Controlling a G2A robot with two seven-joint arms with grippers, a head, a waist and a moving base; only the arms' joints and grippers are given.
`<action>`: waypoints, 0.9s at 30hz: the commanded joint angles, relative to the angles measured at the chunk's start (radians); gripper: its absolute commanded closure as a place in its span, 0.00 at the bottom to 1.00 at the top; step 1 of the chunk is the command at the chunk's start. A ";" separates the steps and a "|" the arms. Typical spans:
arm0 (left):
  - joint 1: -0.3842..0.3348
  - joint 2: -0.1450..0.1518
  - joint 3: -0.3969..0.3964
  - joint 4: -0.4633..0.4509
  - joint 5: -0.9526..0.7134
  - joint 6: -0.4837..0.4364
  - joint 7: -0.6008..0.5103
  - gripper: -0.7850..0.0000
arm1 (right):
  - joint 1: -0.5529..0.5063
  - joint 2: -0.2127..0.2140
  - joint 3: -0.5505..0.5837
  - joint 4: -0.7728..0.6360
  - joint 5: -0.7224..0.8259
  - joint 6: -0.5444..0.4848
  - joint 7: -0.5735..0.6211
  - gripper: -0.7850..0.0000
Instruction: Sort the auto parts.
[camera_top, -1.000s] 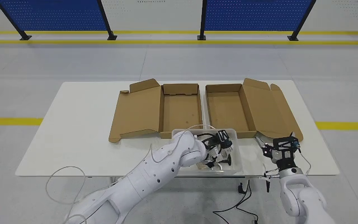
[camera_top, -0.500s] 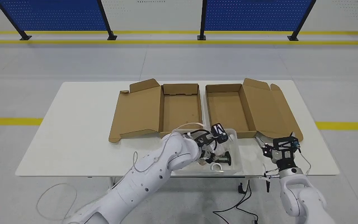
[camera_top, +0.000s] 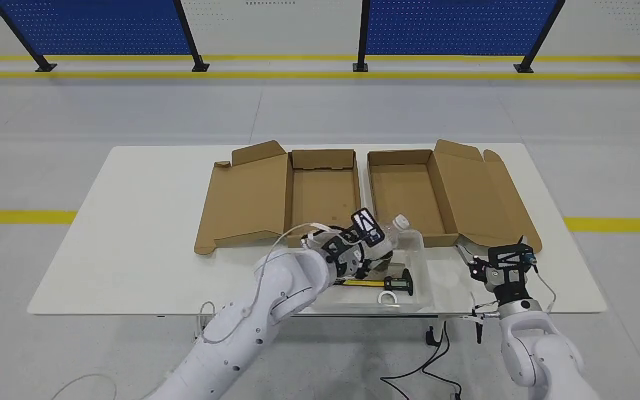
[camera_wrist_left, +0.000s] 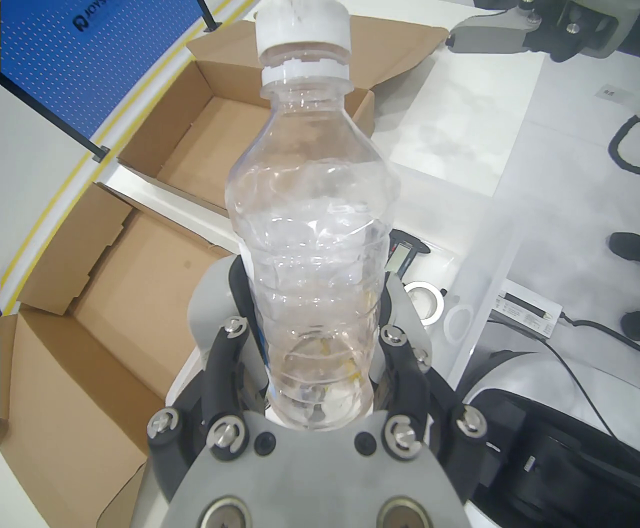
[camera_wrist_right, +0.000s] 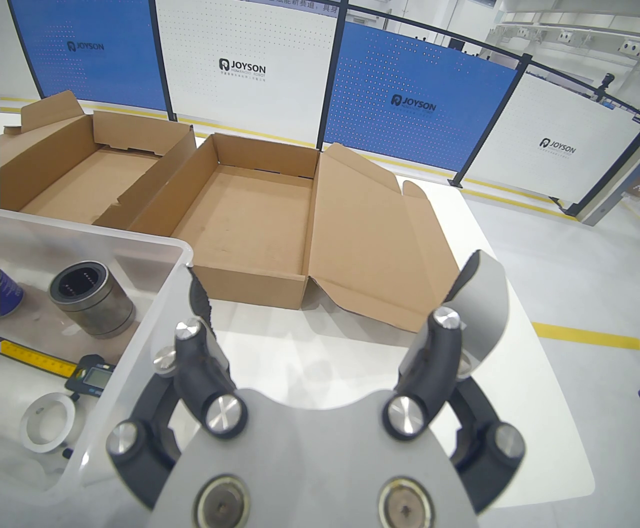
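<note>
Top view: table (camera_top: 130, 230) carries all. Two open cardboard boxes lie just beyond the clear bin (camera_top: 425, 272): left box (camera_top: 322, 200) and right box (camera_top: 405, 200). Bin sits at the near table edge. Over the bin's far rim is the plastic bottle (camera_wrist_left: 310, 225), cap pointing toward the boxes. The left gripper (camera_wrist_left: 315, 310) has its fingers pinching the bottle's lower body. The right gripper (camera_wrist_right: 335, 275) hovers just beside the bin on its right side, fingers spread, nothing btwn them. Inside the bin: linear bearing (camera_wrist_right: 92, 297), caliper (camera_wrist_right: 90, 377), metal ring (camera_wrist_right: 47, 422).

Step in hand, I'd judge: carry phase, bottle out of bin, en route to a box. Next move prob needs clearing the box wall, then lowering before release. Which box, can't tell.
</note>
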 joint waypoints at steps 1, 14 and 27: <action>0.031 0.005 -0.014 -0.032 0.009 0.001 0.041 1.00 | 0.000 0.000 0.000 0.000 0.000 0.000 0.000 0.00; 0.181 0.035 -0.079 -0.124 0.054 -0.047 0.266 1.00 | 0.000 0.000 0.000 0.000 0.000 0.000 0.000 0.00; 0.242 0.053 -0.133 -0.174 0.047 -0.065 0.329 1.00 | 0.000 0.000 0.000 0.000 0.000 0.000 0.000 0.00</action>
